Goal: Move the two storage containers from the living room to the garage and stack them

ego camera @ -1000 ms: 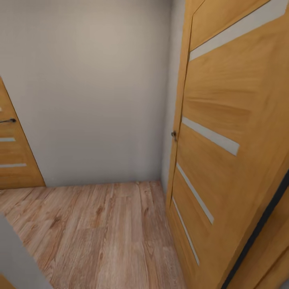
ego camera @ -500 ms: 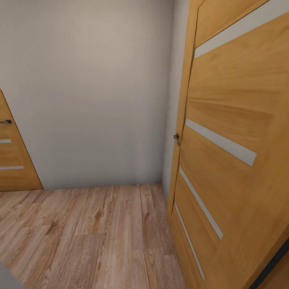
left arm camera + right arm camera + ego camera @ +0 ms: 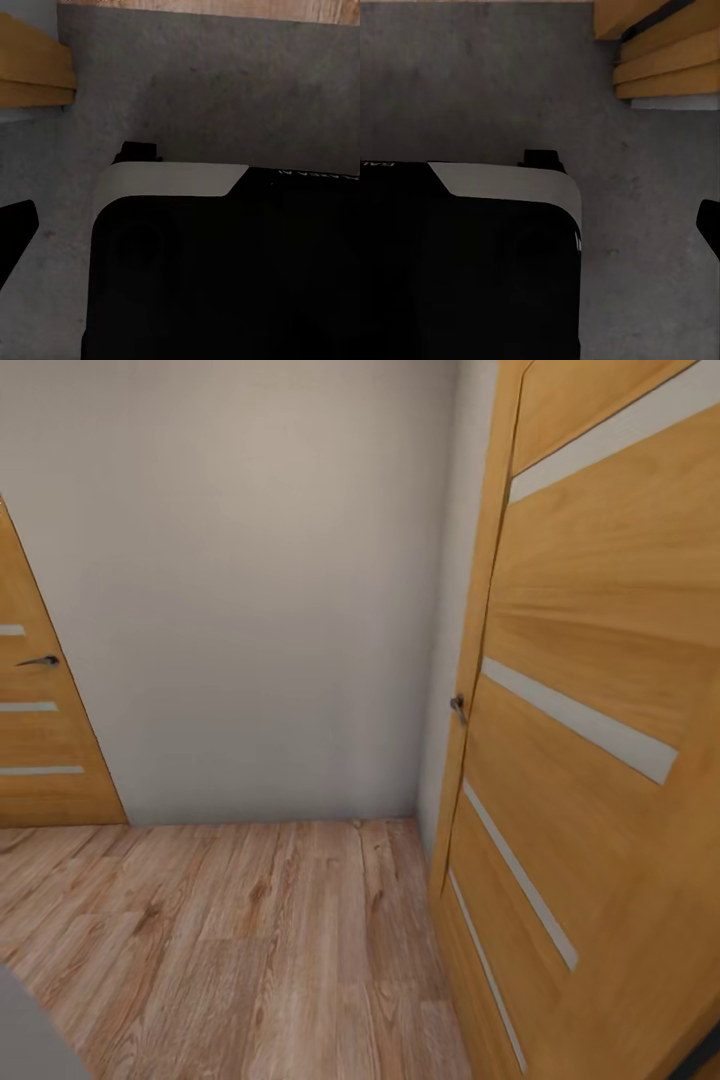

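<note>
1. Ahead of us in the head view stands a plain pale wall (image 3: 250, 590), meeting the wood-plank floor (image 3: 250, 950) along a straight line
2. At our right an orange-wood door (image 3: 590, 760) with pale slits stands close, its far edge running down to the planks; a small dark handle (image 3: 458, 705) sits on that edge, just beside the wall corner
3. At our left a second orange door (image 3: 40, 740) with pale slits and a dark lever (image 3: 40, 660) is set in the wall ahead, well apart from the first
4. Between the two doors the planks lie open, a wedge of floor that narrows toward the far corner at the right
5. A grey corner of something cuts into the head view at the bottom left; we cannot tell what it is
6. Both wrist views look down on grey mottled concrete floor (image 3: 225, 90) and the robot's black, white-trimmed base (image 3: 465, 262)
7. Orange-wood door edges (image 3: 660, 52) show beside the concrete in both wrist views, and a strip of planks borders it in the left wrist view
8. A dark finger tip (image 3: 15, 225) shows at the margin of each wrist view; whether either hand is apart or together we cannot tell
9. The storage bins are out of our sight, so we cannot place them
</note>
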